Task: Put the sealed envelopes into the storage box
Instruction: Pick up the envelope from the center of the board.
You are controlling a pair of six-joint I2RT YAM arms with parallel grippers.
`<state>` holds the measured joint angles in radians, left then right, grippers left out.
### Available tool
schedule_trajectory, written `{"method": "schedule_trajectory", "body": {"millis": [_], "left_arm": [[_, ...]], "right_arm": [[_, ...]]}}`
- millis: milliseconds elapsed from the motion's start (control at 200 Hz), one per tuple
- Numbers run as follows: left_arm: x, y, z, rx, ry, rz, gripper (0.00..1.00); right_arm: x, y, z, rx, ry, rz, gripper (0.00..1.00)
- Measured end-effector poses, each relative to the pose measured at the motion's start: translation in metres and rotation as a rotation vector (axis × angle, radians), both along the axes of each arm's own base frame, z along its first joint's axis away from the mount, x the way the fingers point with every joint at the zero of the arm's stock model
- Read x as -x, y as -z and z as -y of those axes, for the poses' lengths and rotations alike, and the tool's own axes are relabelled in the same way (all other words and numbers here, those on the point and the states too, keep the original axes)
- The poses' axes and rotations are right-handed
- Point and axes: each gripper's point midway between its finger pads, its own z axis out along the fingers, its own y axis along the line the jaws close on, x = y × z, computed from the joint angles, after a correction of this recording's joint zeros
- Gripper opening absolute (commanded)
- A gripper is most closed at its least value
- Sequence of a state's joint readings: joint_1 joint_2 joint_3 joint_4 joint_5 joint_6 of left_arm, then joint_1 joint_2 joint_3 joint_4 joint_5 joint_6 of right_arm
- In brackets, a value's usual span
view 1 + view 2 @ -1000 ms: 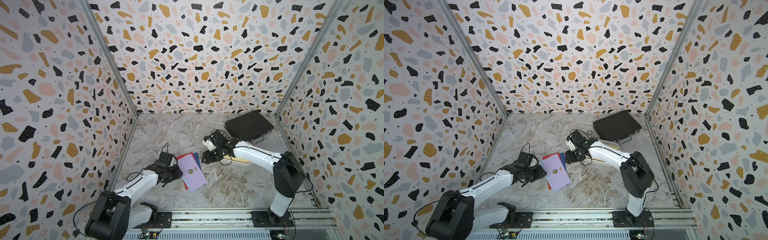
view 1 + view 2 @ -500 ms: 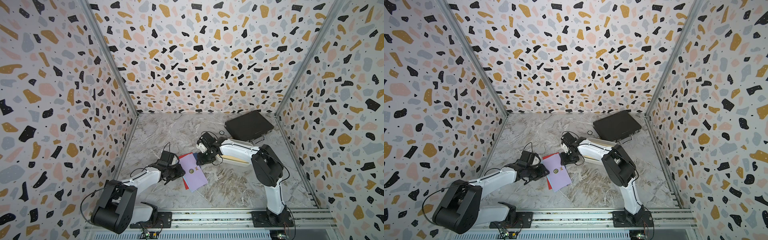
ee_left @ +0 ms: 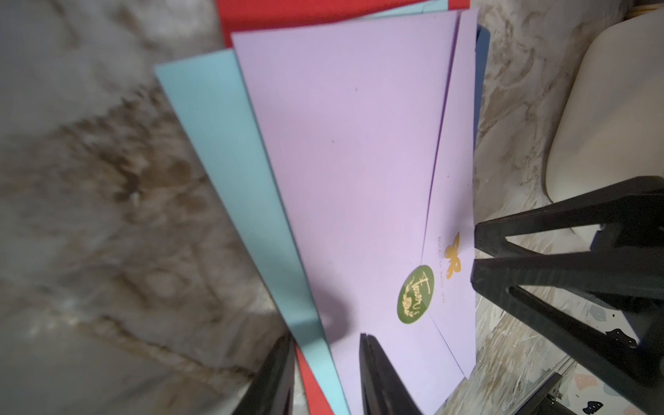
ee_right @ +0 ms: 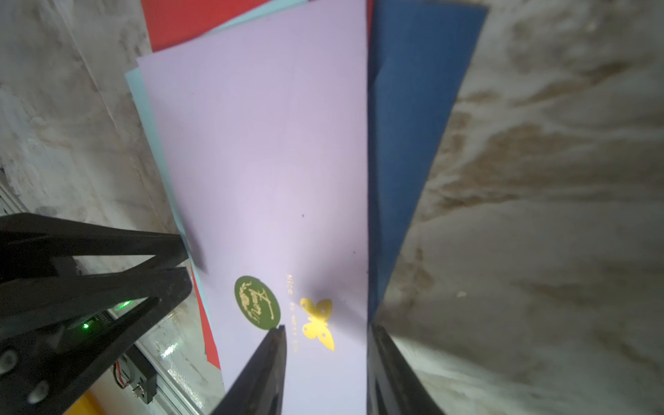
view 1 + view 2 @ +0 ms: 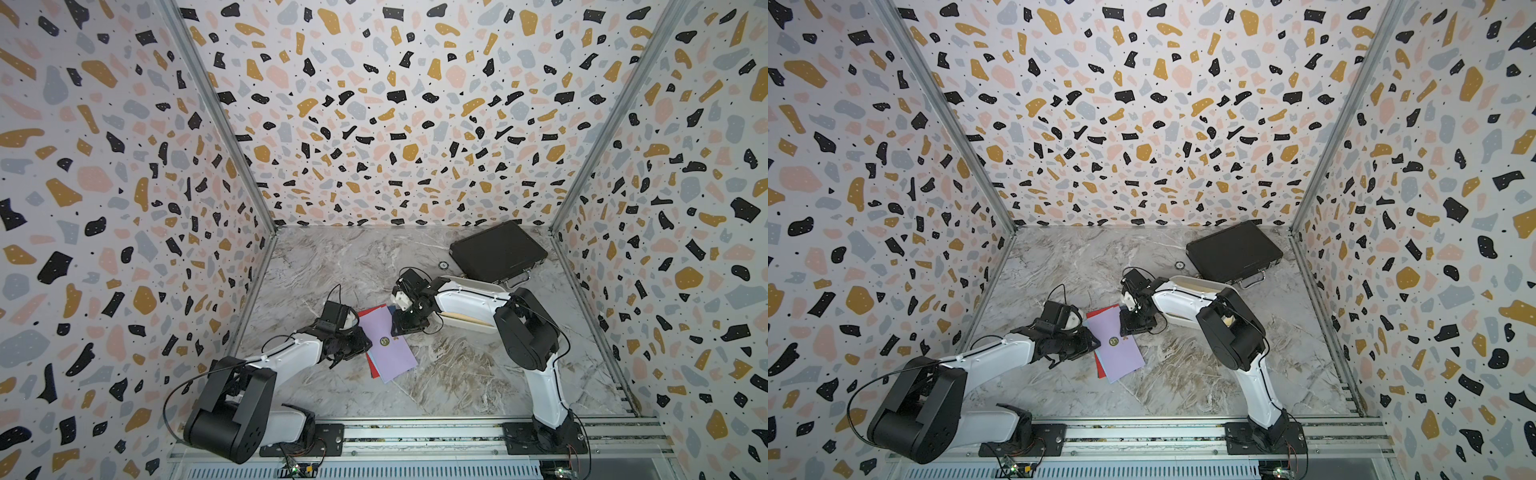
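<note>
A fanned stack of sealed envelopes lies mid-table in both top views. A lilac envelope (image 5: 390,349) (image 3: 352,151) (image 4: 266,151) with a green round seal (image 3: 415,294) is on top, over light blue (image 3: 215,143), red (image 3: 312,10) and navy (image 4: 413,107) ones. My left gripper (image 5: 358,337) (image 3: 325,337) straddles the stack's left edge, open, one finger on the lilac paper and one off the stack. My right gripper (image 5: 405,329) (image 4: 327,327) straddles the right edge, open. The white storage box (image 5: 482,291) (image 3: 611,107) sits right of the stack, partly under my right arm.
A black flat briefcase (image 5: 496,251) lies at the back right, just behind the box. A small round object (image 5: 444,264) rests on the marble table left of it. Patterned walls close in three sides, and a metal rail (image 5: 415,434) runs along the front.
My right gripper has come from beside the box down onto the stack's right edge. Both grippers' jaws have narrowed. The left gripper is still at the stack's left side.
</note>
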<state>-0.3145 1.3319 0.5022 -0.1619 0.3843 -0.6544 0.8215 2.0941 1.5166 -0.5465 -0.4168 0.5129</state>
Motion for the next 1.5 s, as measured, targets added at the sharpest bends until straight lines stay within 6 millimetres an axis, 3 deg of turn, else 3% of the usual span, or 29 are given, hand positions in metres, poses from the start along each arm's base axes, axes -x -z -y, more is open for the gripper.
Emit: {"method": "schedule_trajectory", "body": {"millis": [921, 1502], "left_arm": [[0.000, 0.000, 0.000, 0.000, 0.000, 0.000, 0.35], [0.000, 0.000, 0.000, 0.000, -0.001, 0.001, 0.35]], "right_arm": [[0.013, -0.006, -0.009, -0.031, -0.011, -0.046, 0.39], [0.014, -0.032, -0.018, -0.114, 0.008, -0.059, 0.37]]}}
